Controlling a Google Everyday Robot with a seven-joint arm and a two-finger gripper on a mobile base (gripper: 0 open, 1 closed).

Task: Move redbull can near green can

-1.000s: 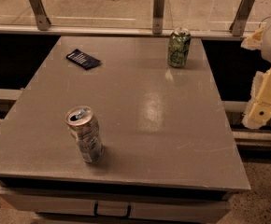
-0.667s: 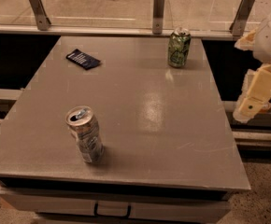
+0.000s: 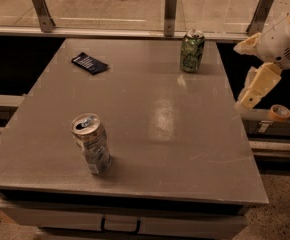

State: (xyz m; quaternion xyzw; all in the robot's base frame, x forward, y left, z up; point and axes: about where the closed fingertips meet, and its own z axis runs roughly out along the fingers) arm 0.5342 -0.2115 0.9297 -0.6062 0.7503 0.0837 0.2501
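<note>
The redbull can [image 3: 91,144] stood upright near the front left of the worktop [image 3: 150,119], well apart from the green can [image 3: 192,51], which stood upright near the back edge, right of centre. A flat dark packet [image 3: 89,63] lay toward the back left, clear of both.

The pincer [image 3: 257,86] hung off the right side of the worktop, past its edge and nearer the green can than the redbull can, holding nothing. It was wide open.

The redbull can looked opened at the top, so it was probably light, perhaps part full. Being tall and slim, it would likely tip if nudged high up or dragged by its rim. Its thin metal wall would dent under a hard squeeze, and the smooth printed skin could slip in a loose one. The best hold seemed to be across the body at about mid-height, from the side, with the pincer level and square to the can. A firm but gentle pressure would suit, and keeping it upright mattered in case any liquid was left. A grip on the narrowed top looked less safe.
</note>
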